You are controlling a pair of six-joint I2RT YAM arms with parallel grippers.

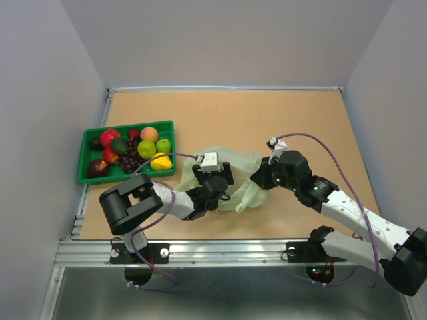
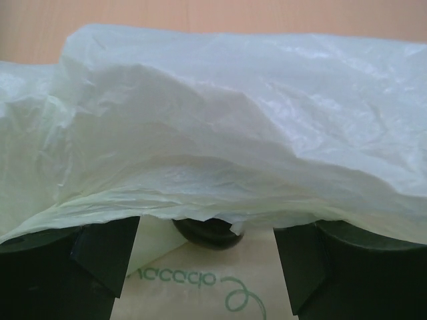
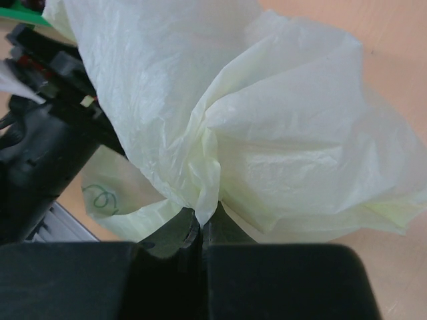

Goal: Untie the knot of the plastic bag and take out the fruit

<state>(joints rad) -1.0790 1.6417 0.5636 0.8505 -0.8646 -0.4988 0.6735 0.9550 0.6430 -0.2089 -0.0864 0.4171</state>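
The pale green plastic bag [image 1: 241, 175] lies crumpled at the table's middle. My right gripper [image 1: 261, 179] is shut on a bunched fold of the bag [image 3: 220, 127], the fingertips [image 3: 190, 230] pinched together. My left gripper [image 1: 221, 182] is open at the bag's middle. In the left wrist view its fingers [image 2: 100, 250] stand wide apart under a raised layer of bag [image 2: 220, 127]. A dark rounded thing [image 2: 208, 232] shows under that layer; I cannot tell what it is. No tied knot shows. A red apple [image 1: 109, 137], avocado [image 1: 120, 146], lime-green fruit [image 1: 146, 149] and yellow pear [image 1: 161, 161] lie in the tray.
The green tray [image 1: 85, 155] stands at the left and also holds purple grapes [image 1: 132, 162] and a peach [image 1: 149, 134]. The left arm's body [image 3: 40, 133] sits close beside the bag. Grey walls enclose the table on three sides.
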